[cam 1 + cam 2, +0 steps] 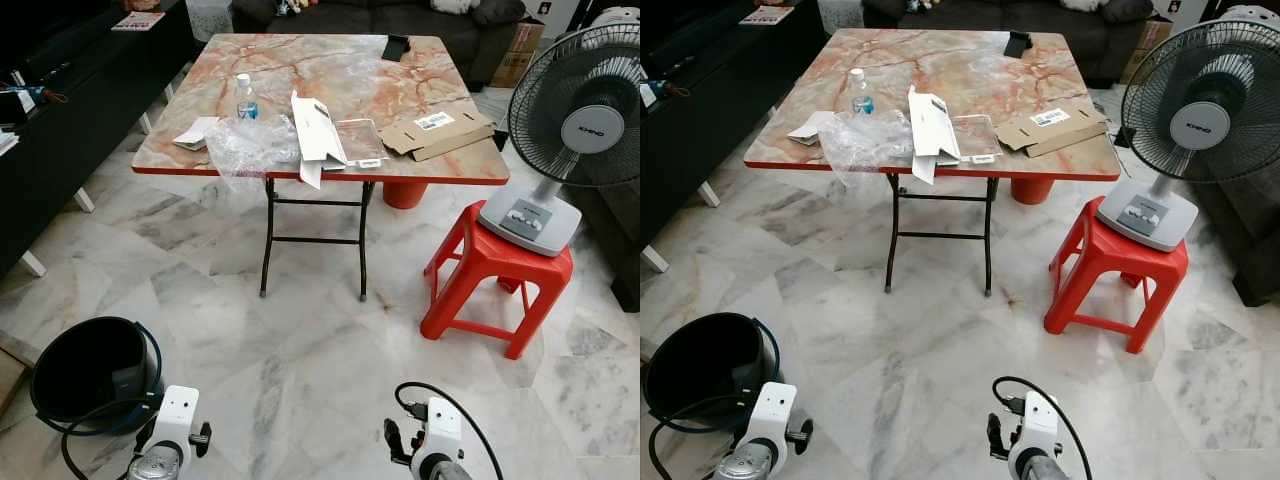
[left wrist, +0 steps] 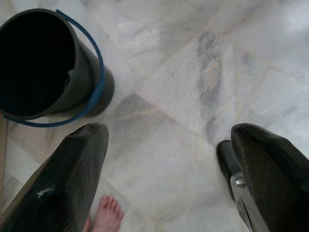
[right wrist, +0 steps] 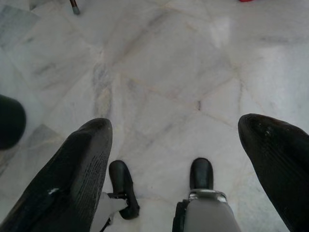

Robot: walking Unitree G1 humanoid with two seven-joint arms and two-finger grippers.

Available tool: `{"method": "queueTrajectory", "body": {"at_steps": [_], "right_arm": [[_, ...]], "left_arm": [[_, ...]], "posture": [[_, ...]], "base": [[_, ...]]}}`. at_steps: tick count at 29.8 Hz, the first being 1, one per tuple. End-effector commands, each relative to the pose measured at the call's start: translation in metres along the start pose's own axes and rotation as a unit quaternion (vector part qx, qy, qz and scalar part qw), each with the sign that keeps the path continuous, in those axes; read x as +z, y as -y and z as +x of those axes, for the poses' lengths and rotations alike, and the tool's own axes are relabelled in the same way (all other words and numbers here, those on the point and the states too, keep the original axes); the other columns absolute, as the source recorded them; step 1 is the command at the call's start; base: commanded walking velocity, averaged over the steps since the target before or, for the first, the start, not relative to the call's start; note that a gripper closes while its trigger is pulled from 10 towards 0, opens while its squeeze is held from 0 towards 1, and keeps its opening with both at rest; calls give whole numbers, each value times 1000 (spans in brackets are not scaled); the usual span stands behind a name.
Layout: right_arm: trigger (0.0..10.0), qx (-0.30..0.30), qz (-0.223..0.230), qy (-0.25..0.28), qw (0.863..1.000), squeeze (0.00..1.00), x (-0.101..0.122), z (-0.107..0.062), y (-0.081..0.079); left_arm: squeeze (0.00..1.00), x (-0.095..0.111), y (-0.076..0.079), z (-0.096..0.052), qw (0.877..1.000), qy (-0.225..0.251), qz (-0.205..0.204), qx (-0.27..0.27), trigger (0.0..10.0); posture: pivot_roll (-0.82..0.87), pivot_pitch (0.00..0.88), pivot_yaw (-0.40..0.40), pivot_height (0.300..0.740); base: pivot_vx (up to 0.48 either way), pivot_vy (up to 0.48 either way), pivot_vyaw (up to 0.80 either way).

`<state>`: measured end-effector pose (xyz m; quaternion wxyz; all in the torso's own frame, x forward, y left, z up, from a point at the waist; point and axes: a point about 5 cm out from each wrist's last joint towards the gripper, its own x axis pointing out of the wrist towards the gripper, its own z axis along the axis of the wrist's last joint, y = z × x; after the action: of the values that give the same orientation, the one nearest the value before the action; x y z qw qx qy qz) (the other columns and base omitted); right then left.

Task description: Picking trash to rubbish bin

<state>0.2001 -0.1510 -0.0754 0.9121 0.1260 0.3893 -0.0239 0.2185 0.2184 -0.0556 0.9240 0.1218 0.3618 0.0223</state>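
Left gripper [image 2: 169,159] seen spread wide, nothing held, hung low over marble floor [image 2: 193,72]; black bin [image 2: 43,58] just beside. Right gripper [image 3: 176,154] likewise parted and empty, idle above floor. Trash seen well ahead on folding table [image 1: 330,70]: crumpled clear plastic [image 1: 250,145] at near edge, white carton [image 1: 315,130], flat cardboard [image 1: 435,132], water bottle [image 1: 245,97]. Plastic judged light, soft, slippery; best pinched at bunched fold. Cardboard judged stiff, light; edge grip suggested.

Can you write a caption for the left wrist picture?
Open left hand hanging above the marble floor, beside the black rubbish bin.
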Motion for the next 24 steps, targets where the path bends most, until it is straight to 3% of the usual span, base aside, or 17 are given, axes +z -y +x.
{"method": "queueTrajectory", "body": {"at_steps": [1,15,24], "right_arm": [[10000,-1,5,6,1000,0,3,1,-1],[10000,1,4,0,1000,0,-4,-1,1],[10000,6,2,16,1000,0,10,3,-3]], "left_arm": [[0,0,2,0,1000,2,9,-8,10000],[0,-5,7,-2,1000,-3,7,-12,10000],[0,1,8,0,1000,1,10,-14,10000]], "posture": [[101,116,11,740],[107,66,17,740],[81,58,12,740]], "base": [[0,0,0],[0,0,0],[0,0,0]]}}
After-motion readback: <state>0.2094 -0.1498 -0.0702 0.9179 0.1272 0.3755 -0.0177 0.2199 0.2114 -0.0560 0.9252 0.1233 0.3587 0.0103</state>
